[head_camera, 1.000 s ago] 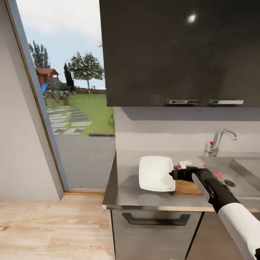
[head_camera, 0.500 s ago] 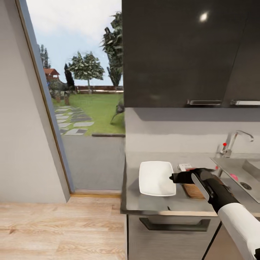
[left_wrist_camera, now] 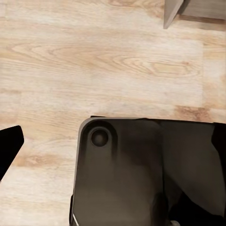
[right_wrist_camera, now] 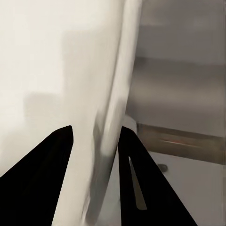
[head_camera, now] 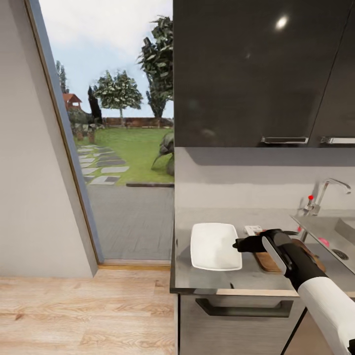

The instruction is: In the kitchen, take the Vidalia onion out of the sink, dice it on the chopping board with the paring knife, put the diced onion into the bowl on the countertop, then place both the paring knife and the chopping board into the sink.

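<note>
The white squarish bowl (head_camera: 213, 245) is held above the grey countertop (head_camera: 212, 281) near its left end. My right gripper (head_camera: 237, 243) is shut on the bowl's right rim; in the right wrist view its dark fingers (right_wrist_camera: 47, 169) straddle the pale rim of the bowl (right_wrist_camera: 113, 122). The brown chopping board (head_camera: 269, 262) lies just right of the bowl, mostly under my right arm. A small pinkish Vidalia onion (head_camera: 323, 241) sits in the sink (head_camera: 340, 228) at the far right. I cannot make out the paring knife. My left gripper (left_wrist_camera: 113, 146) hangs open over the wood floor.
A chrome tap (head_camera: 329, 190) with a red knob (head_camera: 310, 197) stands behind the sink. A small white item (head_camera: 253, 229) lies on the worktop behind my gripper. Dark wall cabinets (head_camera: 261, 74) hang above. A glass door opens onto a garden on the left.
The camera has moved left, shifting the counter rightward in view. The bowl, held by my right gripper, has been carried left above the countertop, away from the chopping board.
</note>
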{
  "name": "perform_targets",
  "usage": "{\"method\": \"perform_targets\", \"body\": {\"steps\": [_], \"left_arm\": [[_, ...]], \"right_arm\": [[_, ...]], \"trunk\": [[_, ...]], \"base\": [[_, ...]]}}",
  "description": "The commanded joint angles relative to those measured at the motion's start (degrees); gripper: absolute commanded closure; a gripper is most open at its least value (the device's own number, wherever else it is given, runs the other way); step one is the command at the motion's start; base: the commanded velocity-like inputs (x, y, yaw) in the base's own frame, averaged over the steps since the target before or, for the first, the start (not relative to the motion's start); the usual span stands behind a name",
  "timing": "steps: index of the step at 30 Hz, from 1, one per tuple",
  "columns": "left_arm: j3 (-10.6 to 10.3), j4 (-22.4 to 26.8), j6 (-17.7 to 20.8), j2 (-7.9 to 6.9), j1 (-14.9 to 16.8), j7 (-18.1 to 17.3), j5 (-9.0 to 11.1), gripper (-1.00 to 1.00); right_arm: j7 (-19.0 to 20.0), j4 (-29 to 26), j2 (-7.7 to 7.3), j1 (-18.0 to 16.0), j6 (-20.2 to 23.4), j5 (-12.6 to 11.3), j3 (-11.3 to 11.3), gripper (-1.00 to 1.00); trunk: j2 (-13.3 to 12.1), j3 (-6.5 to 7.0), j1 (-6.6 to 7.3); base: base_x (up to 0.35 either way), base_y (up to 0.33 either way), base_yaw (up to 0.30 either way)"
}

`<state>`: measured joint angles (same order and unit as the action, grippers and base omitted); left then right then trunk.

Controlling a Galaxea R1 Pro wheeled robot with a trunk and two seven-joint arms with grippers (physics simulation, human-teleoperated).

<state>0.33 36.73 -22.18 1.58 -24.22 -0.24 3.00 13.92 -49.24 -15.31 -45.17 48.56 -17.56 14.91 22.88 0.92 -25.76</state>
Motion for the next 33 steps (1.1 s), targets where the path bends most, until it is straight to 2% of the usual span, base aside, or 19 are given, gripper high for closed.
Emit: {"method": "perform_targets", "body": {"steps": [1, 4, 6, 7, 10, 15, 20, 22, 25, 30, 33], "left_arm": [[0.0, 0.0, -0.1, 0.01, 0.0, -0.1, 0.3, -1.00], [0.0, -0.3, -0.1, 0.00, 0.0, -0.1, 0.3, -1.00], [0.0, -0.7, -0.1, 0.00, 0.0, -0.2, 0.3, -1.00], [0.0, -1.0, -0.1, 0.00, 0.0, -0.3, 0.3, -1.00], [0.0, -1.3, -0.1, 0.00, 0.1, -0.3, 0.2, -1.00], [0.0, -1.4, -0.1, 0.00, 0.1, -0.4, 0.1, -1.00], [0.0, -1.5, -0.1, 0.00, 0.1, -0.5, 0.1, -1.00], [0.0, -1.6, -0.1, 0.00, 0.1, -0.5, 0.1, -1.00], [0.0, -2.5, -0.1, 0.00, 0.1, -0.5, 0.1, -1.00], [0.0, -3.2, -0.2, 0.00, 0.1, -0.5, 0.1, -1.00], [0.0, -3.3, -0.2, 0.00, 0.1, -0.5, 0.1, -1.00]], "right_arm": [[0.2, 0.0, -0.15, -0.1, 0.2, 0.1, 0.1, 1.00], [-0.3, -0.1, -0.26, -1.0, 0.3, 0.1, 0.0, 1.00], [-1.9, 0.2, -0.23, -3.2, 0.7, 0.2, 0.0, 1.00], [-3.7, 0.4, -0.07, -5.0, 1.7, 0.1, 0.0, 1.00], [-6.0, 0.7, 0.50, -7.5, 4.8, 0.0, 0.0, 1.00], [-9.4, 2.9, 3.24, -12.9, 7.2, 0.1, -0.1, 1.00], [-10.4, 7.7, 6.18, -15.7, 7.4, 0.0, 0.0, 1.00], [-9.9, 11.6, 7.00, -16.1, 7.3, -0.4, 0.1, 1.00], [-8.8, 13.1, 7.02, -16.2, 7.3, -0.6, 0.2, 1.00], [-1.1, 14.2, 6.60, -16.3, 7.3, -0.3, 0.3, 1.00], [1.1, 14.9, 6.34, -16.3, 7.3, -0.2, 0.3, 1.00]], "trunk": [[0.0, -0.01, -0.02], [0.0, -0.01, -0.02], [0.0, -0.01, -0.02], [0.0, -0.01, -0.02], [0.0, -0.01, -0.02], [0.0, -0.01, -0.02], [0.0, -0.01, -0.02], [0.0, -0.01, -0.02], [0.0, -0.01, -0.02], [0.0, -0.01, -0.02], [0.0, -0.01, -0.02]], "base": [[0.000, 0.000, 0.000], [0.000, 0.000, 0.000], [0.000, 0.000, 0.000], [0.000, 0.000, 0.000], [0.000, 0.000, 0.000], [0.000, 0.000, 0.000], [0.000, 0.000, 0.000], [0.000, 0.000, 0.000], [0.000, 0.000, 0.000], [0.000, 0.000, 0.000], [0.000, 0.000, 0.000]]}}
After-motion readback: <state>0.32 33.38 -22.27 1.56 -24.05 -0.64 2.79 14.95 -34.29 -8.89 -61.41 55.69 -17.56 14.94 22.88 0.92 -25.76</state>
